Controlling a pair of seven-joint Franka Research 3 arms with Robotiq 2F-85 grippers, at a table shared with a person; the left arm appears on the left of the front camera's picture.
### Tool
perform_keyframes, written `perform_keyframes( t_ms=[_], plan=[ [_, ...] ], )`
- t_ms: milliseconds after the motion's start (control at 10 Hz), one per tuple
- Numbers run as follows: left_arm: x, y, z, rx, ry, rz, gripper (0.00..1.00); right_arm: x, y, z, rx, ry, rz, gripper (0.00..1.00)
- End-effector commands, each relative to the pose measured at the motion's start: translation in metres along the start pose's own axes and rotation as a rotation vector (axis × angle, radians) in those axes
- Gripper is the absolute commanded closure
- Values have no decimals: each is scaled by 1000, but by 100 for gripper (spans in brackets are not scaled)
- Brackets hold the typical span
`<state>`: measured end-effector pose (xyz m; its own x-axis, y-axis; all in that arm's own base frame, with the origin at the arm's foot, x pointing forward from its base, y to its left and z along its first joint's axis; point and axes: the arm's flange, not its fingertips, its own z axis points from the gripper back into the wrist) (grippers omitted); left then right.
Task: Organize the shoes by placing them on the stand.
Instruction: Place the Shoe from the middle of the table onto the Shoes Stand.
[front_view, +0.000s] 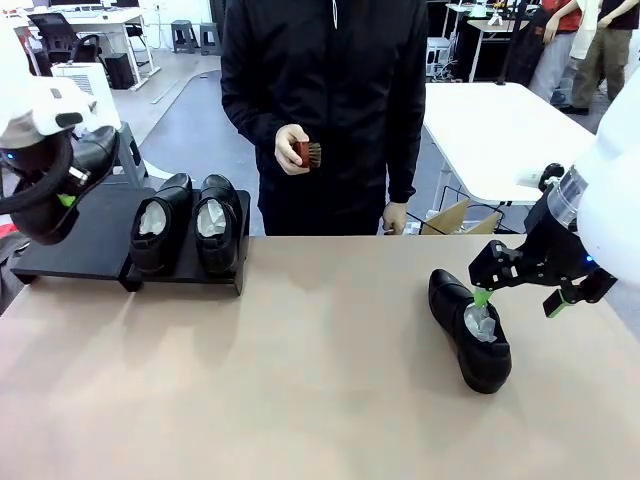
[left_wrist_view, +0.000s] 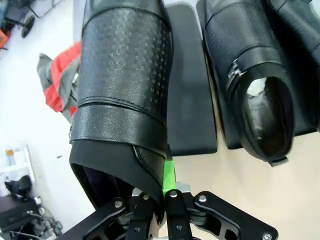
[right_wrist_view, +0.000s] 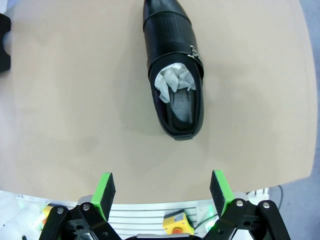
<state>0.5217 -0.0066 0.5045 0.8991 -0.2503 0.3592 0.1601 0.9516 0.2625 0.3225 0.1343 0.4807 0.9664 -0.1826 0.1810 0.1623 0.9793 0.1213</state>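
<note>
left gripper (left_wrist_view: 163, 181) nips a shoe (left_wrist_view: 125, 75) by its heel rim near the stand (left_wrist_view: 190, 100) — thin hold, may slip; right gripper (right_wrist_view: 162, 187) wide apart.

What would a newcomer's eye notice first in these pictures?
First, the left gripper, shut on a black shoe and holding it in the air by the left end of the stand, whose right half bears two other shoes side by side. Then the fourth shoe, alone on the table at the right, with the open right gripper close by it. Across the table a person's hand holds a small brush.
</note>
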Motion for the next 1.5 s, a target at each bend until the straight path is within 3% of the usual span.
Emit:
perform_keyframes(
  t_ms=[0,400,600,1400],
  plan=[
    [15,17,-26,-28,25,88,100,1,-3,1,-3,1,17,0],
    [19,37,-69,24,27,190,100,1,-3,1,-3,1,17,0],
    [22,41,-81,71,-22,180,100,1,-3,1,-3,1,17,0],
    [20,53,-110,95,14,212,100,1,-3,1,-3,1,17,0]
  ],
)
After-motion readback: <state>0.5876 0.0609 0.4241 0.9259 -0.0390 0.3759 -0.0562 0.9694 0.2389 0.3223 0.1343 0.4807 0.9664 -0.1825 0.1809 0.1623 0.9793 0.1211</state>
